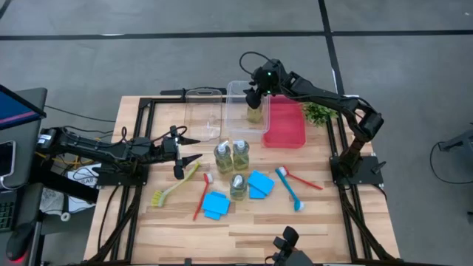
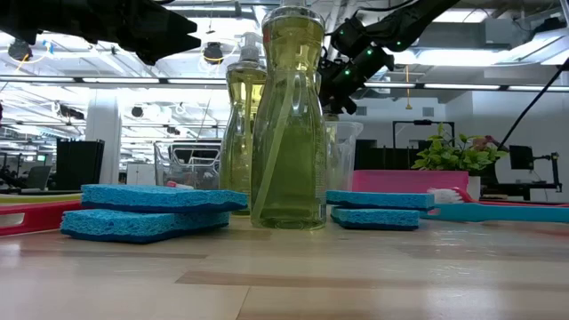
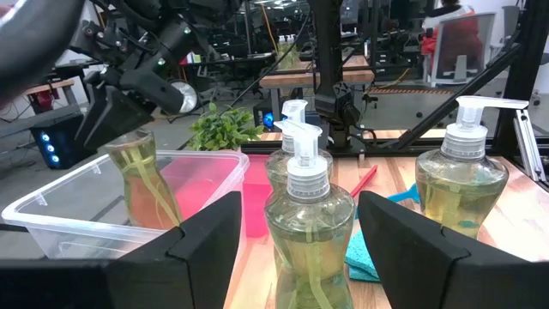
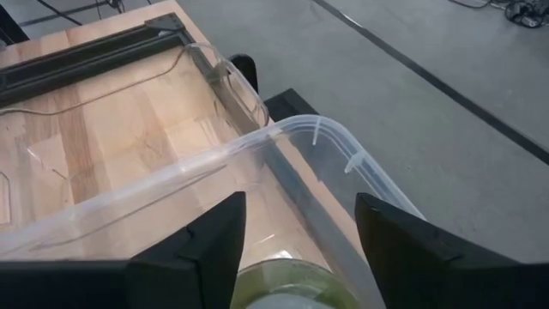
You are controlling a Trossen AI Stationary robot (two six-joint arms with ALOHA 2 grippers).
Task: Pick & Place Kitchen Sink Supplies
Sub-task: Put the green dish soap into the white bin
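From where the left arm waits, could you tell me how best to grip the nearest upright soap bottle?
Grip the nearest bottle across its narrower waist below the pump, coming in level from the left hand side; it stands upright, directly between the open fingers.

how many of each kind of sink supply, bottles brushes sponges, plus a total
bottles: 4, one standing in the clear bin
brushes: 4
sponges: 4, in two overlapping pairs
total: 12
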